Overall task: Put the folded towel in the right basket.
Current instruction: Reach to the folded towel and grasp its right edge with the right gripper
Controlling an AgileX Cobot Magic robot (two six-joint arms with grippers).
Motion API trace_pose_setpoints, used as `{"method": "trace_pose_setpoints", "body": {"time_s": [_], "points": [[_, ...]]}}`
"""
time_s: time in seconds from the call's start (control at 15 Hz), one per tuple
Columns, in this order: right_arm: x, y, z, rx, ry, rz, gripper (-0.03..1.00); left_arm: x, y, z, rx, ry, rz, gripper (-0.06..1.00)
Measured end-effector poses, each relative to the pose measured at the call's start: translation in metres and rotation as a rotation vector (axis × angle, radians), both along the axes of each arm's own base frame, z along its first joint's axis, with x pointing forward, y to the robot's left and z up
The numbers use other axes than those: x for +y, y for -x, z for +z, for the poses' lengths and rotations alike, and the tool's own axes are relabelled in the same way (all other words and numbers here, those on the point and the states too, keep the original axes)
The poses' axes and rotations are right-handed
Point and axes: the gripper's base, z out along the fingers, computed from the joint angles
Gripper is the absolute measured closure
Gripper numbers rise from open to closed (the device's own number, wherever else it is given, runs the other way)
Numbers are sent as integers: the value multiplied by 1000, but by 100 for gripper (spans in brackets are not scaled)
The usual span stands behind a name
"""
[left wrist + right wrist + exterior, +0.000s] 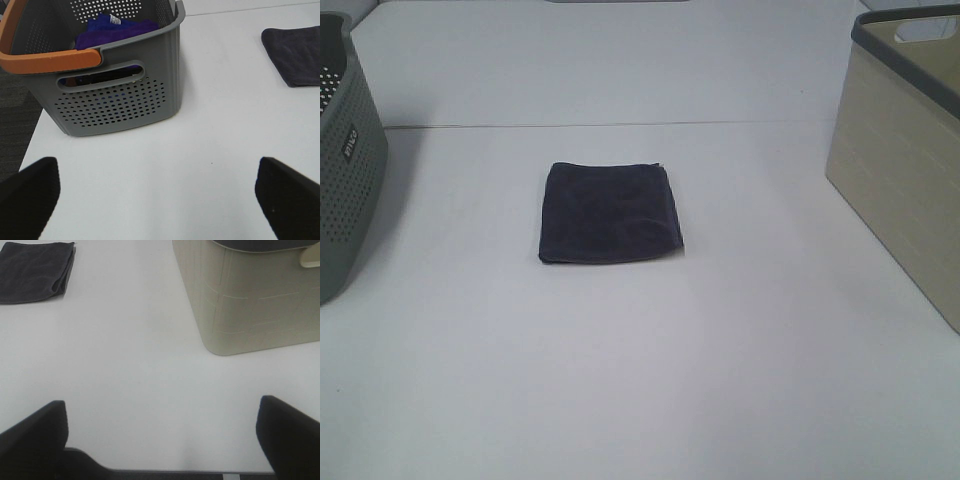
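Here we show the scene with the task not yet begun. The dark folded towel lies flat on the white table, near the middle and slightly left in the high view, well apart from both baskets. The beige basket, our target, stands at the table's right edge. The grey perforated basket, holding purple cloth, stands at the left. The right gripper has its fingers spread wide and grasps nothing, and the left gripper is likewise spread and empty. Neither appears in the high view. From the right gripper the towel lies ahead and toward the robot's left, with the beige basket ahead on the other side. The towel looks near square, so we name no long axis. Its thick folded edge faces the beige basket. We judge the right arm better placed, since towel and target both lie before it.
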Motion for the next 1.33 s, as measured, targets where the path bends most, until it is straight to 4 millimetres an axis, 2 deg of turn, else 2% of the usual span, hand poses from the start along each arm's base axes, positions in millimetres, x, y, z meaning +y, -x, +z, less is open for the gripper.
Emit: {"method": "trace_pose_setpoints", "body": {"time_s": [1.33], "points": [[0, 0, 0, 0, 0, 0, -1, 0, 0, 0, 0, 0, 0, -4]]}}
